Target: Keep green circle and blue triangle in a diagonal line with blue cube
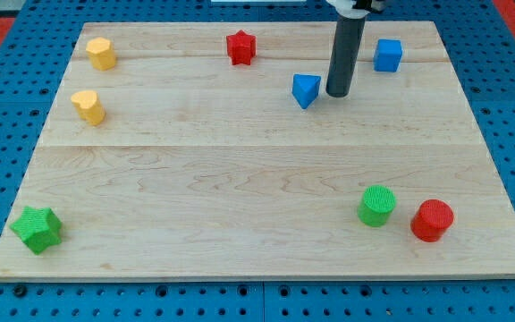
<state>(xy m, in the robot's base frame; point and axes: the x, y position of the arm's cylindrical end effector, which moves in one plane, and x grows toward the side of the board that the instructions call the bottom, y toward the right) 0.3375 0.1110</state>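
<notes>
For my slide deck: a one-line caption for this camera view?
My tip sits between the blue triangle and blue cube, the green circle far below.

The blue triangle lies near the view's top, right of centre; the blue cube sits well apart up-right of it. The green circle, an upright ribbed cylinder, stands at lower right.

- dark rod upright, entering from the view's top
- my tip down on the board, just right of blue triangle, small gap, not clearly touching
- white fitting at rod's upper end
</notes>
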